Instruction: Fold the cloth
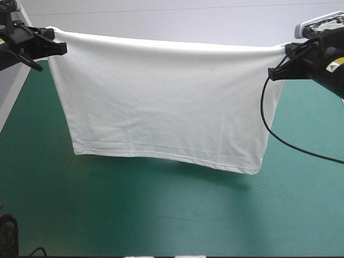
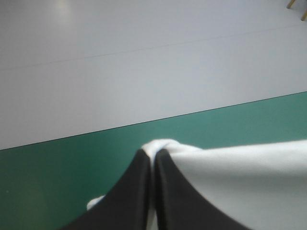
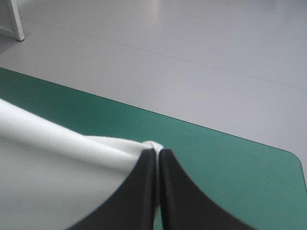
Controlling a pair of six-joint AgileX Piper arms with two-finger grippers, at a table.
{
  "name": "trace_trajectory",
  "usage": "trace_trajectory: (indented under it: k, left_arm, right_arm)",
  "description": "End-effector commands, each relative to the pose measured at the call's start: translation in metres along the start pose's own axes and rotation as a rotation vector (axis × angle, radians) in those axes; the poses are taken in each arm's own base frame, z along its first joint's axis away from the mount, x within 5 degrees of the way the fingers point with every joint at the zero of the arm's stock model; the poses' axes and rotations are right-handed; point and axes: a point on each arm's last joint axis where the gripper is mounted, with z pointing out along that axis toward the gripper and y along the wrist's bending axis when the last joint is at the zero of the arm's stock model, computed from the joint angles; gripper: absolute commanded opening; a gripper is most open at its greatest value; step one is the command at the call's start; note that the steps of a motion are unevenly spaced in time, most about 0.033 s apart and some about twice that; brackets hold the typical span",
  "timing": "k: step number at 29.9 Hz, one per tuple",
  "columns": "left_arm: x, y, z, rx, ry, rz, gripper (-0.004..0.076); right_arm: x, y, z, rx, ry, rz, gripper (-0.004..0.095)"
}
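Note:
The white cloth hangs stretched in the air between both arms, its lower hem just above the teal-green table (image 1: 161, 215). My left gripper (image 1: 58, 47) is shut on the cloth's upper left corner, and my right gripper (image 1: 277, 71) is shut on the upper right corner. In the left wrist view the black fingers (image 2: 139, 191) meet in an arch with white cloth pinched at the left gripper (image 2: 152, 154). The right wrist view shows the right gripper (image 3: 157, 151) the same way, the cloth trailing off to one side.
The table's far edge (image 2: 192, 114) and its rounded far right corner (image 3: 292, 155) lie ahead of the grippers. The table's left edge (image 1: 13, 99) runs below my left arm. Open teal-green cover spreads beneath and in front of the hanging cloth.

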Motion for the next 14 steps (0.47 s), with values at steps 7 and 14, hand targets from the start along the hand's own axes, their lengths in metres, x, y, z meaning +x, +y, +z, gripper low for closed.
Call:
trace_trajectory:
  k: [7,14]
  left_arm:
    - [-0.032,0.020,0.053,0.024,-0.155,-0.030,0.0019]
    - [-0.046,0.017,0.073,0.056,-0.199,-0.033,0.0019]
  right_arm:
    - [-0.034,-0.036,0.073,0.071,-0.100,0.023,-0.0017]
    - [-0.062,-0.052,0.094,0.068,-0.115,-0.002,-0.0018]
